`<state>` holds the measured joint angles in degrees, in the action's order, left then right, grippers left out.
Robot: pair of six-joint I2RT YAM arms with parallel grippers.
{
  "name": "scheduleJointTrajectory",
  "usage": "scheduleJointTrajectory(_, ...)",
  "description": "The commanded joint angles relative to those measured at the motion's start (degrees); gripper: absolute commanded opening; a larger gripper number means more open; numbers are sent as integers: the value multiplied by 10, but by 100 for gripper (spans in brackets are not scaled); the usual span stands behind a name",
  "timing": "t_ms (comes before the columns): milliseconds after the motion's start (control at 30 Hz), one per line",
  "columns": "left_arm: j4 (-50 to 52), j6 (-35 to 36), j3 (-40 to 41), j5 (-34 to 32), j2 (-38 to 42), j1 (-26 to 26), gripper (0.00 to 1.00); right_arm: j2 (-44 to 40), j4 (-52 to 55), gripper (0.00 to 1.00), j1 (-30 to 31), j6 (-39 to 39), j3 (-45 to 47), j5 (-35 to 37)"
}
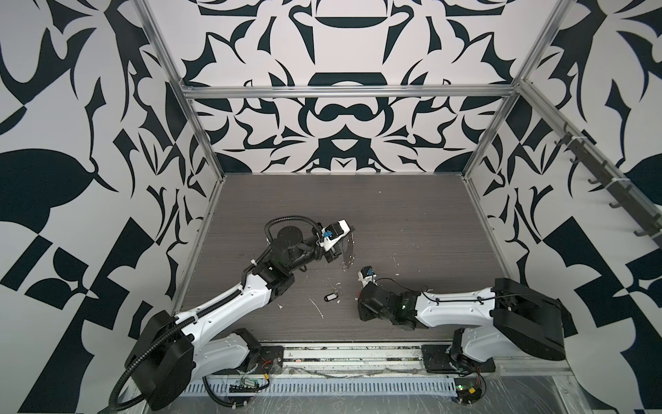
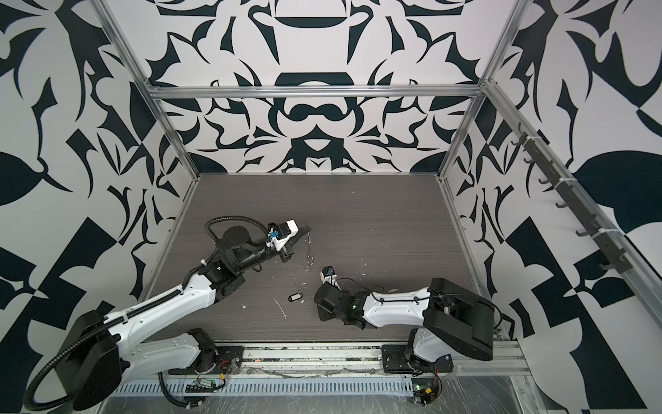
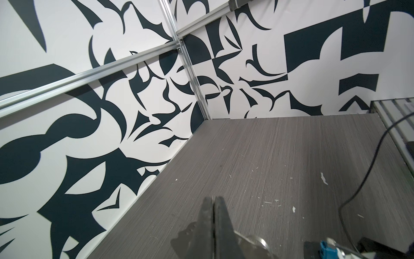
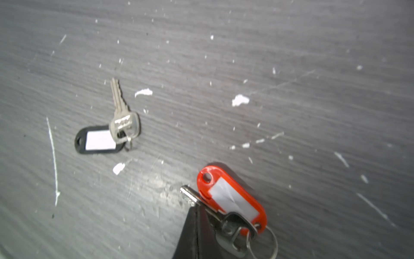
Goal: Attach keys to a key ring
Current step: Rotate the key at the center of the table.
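My left gripper [image 3: 214, 201], jaws closed, grips the large thin grey key ring [image 1: 348, 251] (held aloft); right gripper [image 4: 194, 208], jaws closed too, seemingly pinches the red-tagged silver keys [image 4: 230, 197].

- Loose keys [image 1: 331, 294] lie flat on the worktop [image 1: 358, 200], midway between its left and right edges and nearer the front edge.
- Held keys [image 4: 230, 201] sit just right of them, pinched in the right gripper [image 4: 195, 209].
- Ring [image 1: 349, 251] hangs on edge behind both bunches, over the worktop's middle, clamped in the left gripper [image 3: 214, 200].
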<state>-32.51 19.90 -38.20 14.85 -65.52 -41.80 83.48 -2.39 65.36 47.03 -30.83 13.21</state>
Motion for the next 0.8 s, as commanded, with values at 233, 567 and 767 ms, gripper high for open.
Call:
scheduleJointTrajectory(233, -45, -15, 14, 0, 31, 1, 0, 22, -6, 7, -66, -14, 8, 32)
scheduleJointTrajectory(567, -47, -13, 12, -4, 27, 1, 0, -93, 16, 15, -91, -98, 28, 39)
scheduleJointTrajectory(767, -46, -12, 14, -44, 29, 2, 0, -147, 101, 24, -31, -78, 9, 163)
